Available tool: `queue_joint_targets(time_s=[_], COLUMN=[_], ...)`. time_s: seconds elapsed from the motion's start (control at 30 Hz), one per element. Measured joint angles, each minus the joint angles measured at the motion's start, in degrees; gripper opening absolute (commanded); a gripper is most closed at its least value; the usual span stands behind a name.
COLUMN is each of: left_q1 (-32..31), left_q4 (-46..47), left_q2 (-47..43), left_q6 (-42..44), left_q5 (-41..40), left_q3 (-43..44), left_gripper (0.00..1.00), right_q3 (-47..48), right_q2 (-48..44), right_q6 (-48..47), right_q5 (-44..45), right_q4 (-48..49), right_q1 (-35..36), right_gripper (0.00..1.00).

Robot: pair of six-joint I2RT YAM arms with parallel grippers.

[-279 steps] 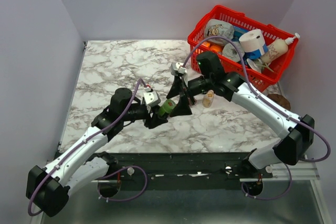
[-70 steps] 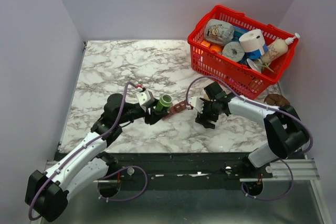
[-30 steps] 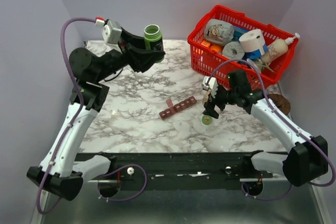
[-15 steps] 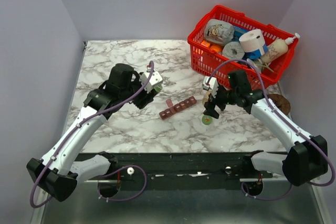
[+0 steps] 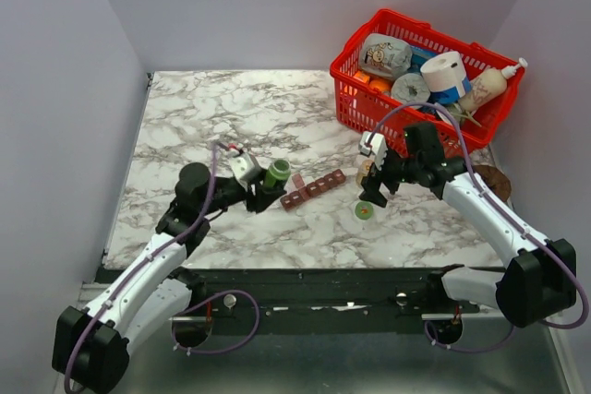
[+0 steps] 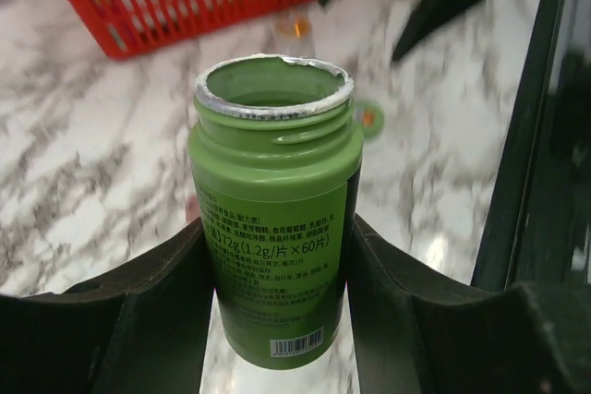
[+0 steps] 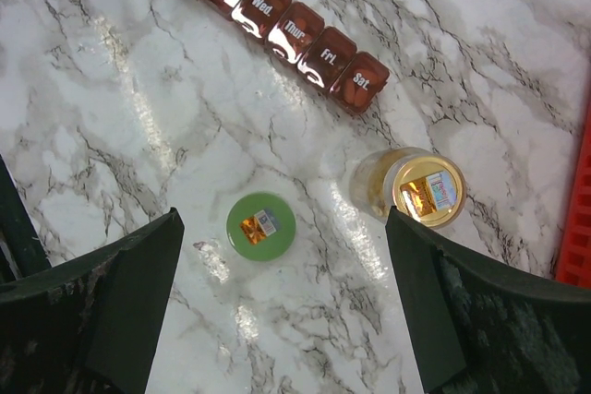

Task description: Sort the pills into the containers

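Pill organiser strip (image 5: 314, 189) (image 7: 277, 25): reddish-brown, flat on marble worktop (image 5: 212, 117), near centre, between the two arms. Long axis diagonal in top view, from near-left up to far-right. Day labels legible in right wrist view: Wed., Thur., Fri., Sat., with the Sat. end pointing toward the right arm. Lids on those four cells down; one flap standing up near the left end.

Left claw (image 5: 263, 189) (image 6: 277, 274): partly closed, clamped on both sides of green bottle (image 5: 276, 173) (image 6: 274, 219). Bottle uncapped, mouth upward and tilted, just beside the strip's left end.

Right claw (image 5: 374, 193) (image 7: 286, 311): spread fully wide, holding nothing, hovering above the worktop off the strip's Sat. end.

Green cap (image 5: 364, 211) (image 7: 261, 225): flat on worktop beneath right claw, apart from the strip.

Amber bottle with gold lid (image 7: 420, 189): upright, near the Sat. cell, not touching.

Red basket (image 5: 388, 117): far right corner, filled with assorted items.
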Motion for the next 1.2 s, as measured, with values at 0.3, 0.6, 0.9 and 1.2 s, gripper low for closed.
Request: queue_joint_targets(time_s=[0.3, 0.6, 0.9, 1.2], left_q1=[4.59, 3.65, 1.73, 4.13], left_q4=[59.1, 66.2, 10.86, -14.43], left_q2=[11.39, 9.07, -0.46, 6.47], left_q6=[-57.29, -61.86, -1.09, 9.57], left_q5=[-0.42, 2.32, -10.14, -1.86], left_q3=[5.11, 24.24, 35.01, 33.44], left_gripper=[0.0, 0.0, 0.0, 0.0], right_q3=[0.02, 0.02, 0.02, 0.02], right_q2=[0.0, 0.26, 0.59, 1.92], right_q6=[0.44, 0.87, 1.46, 1.73], right_q5=[-0.17, -0.2, -0.15, -0.09], right_q4=[0.0, 0.02, 0.07, 0.11], right_q1=[-0.22, -0.22, -0.24, -0.24], right_gripper=[1.0, 1.0, 1.0, 1.0])
